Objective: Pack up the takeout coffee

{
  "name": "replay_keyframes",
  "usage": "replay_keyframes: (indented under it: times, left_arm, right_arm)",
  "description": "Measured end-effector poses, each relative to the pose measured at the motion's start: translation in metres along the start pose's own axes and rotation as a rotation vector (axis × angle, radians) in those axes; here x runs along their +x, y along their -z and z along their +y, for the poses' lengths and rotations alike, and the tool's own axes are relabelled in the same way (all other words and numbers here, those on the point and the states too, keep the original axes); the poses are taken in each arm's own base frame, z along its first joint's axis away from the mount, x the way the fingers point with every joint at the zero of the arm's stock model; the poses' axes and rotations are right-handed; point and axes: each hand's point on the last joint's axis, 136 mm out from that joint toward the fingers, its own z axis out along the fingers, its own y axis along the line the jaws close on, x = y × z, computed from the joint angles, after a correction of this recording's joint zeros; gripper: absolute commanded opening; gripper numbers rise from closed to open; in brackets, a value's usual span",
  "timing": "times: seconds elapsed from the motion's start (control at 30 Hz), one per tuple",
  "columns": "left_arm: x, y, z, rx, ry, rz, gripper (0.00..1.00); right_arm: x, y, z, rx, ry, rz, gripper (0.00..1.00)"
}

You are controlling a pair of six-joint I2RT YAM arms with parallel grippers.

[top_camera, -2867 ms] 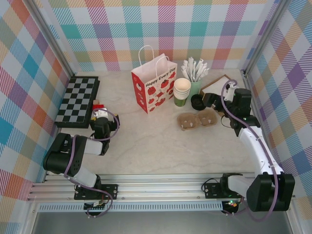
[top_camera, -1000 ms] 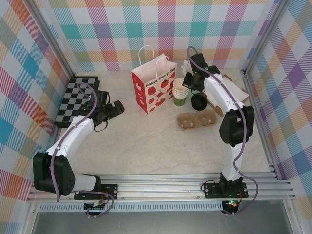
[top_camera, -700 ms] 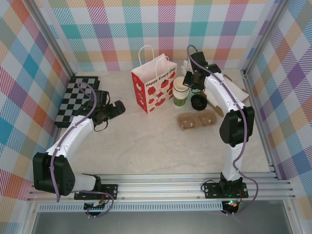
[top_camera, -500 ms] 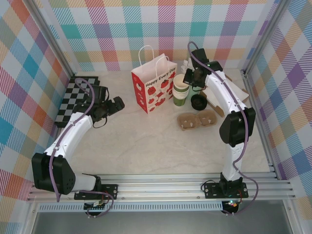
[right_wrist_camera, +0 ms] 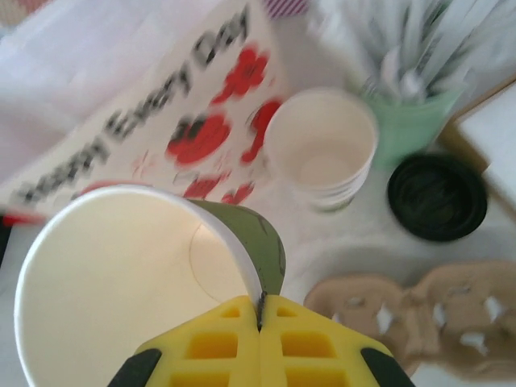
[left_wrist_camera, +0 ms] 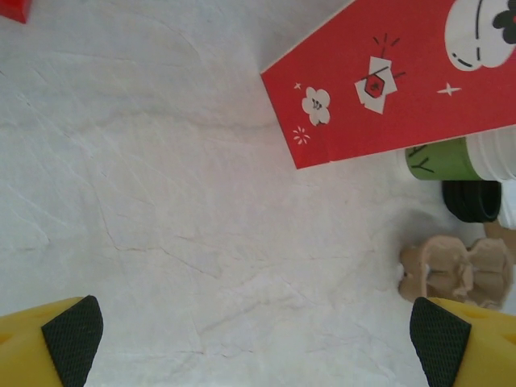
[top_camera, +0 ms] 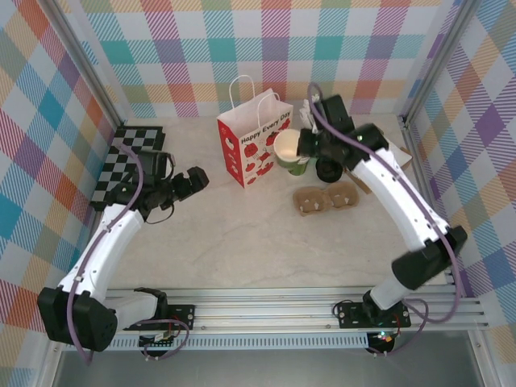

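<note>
My right gripper (top_camera: 309,143) (right_wrist_camera: 260,305) is shut on the rim of the takeout coffee cup (top_camera: 288,148) (right_wrist_camera: 121,298). The cup is green outside and cream inside, has no lid, and hangs tilted in the air beside the red bag. Its round black lid (top_camera: 328,169) (right_wrist_camera: 436,196) lies on the table. The brown cardboard carrier (top_camera: 326,198) (right_wrist_camera: 403,310) (left_wrist_camera: 455,270) lies nearer, with nothing in it. My left gripper (top_camera: 193,181) (left_wrist_camera: 258,339) stands open over bare table left of the bag, with nothing between its fingers.
A red paper bag (top_camera: 252,145) (left_wrist_camera: 403,72) (right_wrist_camera: 161,121) stands upright at centre back. The stack of cream cups (right_wrist_camera: 322,149) (left_wrist_camera: 476,157) and the pale green stirrer holder (top_camera: 322,121) (right_wrist_camera: 411,121) stand right of it. A checkerboard (top_camera: 129,161) lies at far left.
My right gripper has pulled one cup off the stack and swung it up and left, with the arm stretched out lower. The left gripper has risen and turned.
</note>
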Motion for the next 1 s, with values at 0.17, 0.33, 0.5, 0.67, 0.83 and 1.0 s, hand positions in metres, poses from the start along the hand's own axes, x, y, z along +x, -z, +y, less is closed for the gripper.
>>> replay_keyframes:
  times: [0.17, 0.33, 0.5, 0.67, 0.83, 1.0]
  left_arm:
    - [0.012, -0.003, -0.005, 0.04, 0.042, 0.031, 1.0]
    - [0.025, -0.005, -0.018, 0.069, 0.035, 0.065, 1.0]
    - [0.035, -0.008, -0.031, 0.099, 0.024, 0.081, 1.0]
    - [0.043, -0.011, -0.039, 0.113, 0.017, 0.097, 1.0]
    - [0.045, -0.015, -0.04, 0.102, 0.01, 0.101, 1.0]
    - [0.052, -0.024, -0.042, 0.093, -0.004, 0.128, 1.0]
  right_arm:
    - [0.069, -0.027, 0.005, -0.031, -0.02, 0.139, 0.0]
    - [0.131, -0.082, 0.003, 0.014, -0.021, 0.3, 0.0]
    - [0.147, -0.11, 0.007, 0.015, -0.017, 0.315, 0.0]
    - [0.138, -0.122, 0.013, -0.001, -0.042, 0.263, 0.01]
    - [0.142, -0.135, 0.01, 0.025, -0.049, 0.264, 0.09]
    - [0.146, -0.14, 0.006, 0.051, -0.064, 0.277, 0.43]
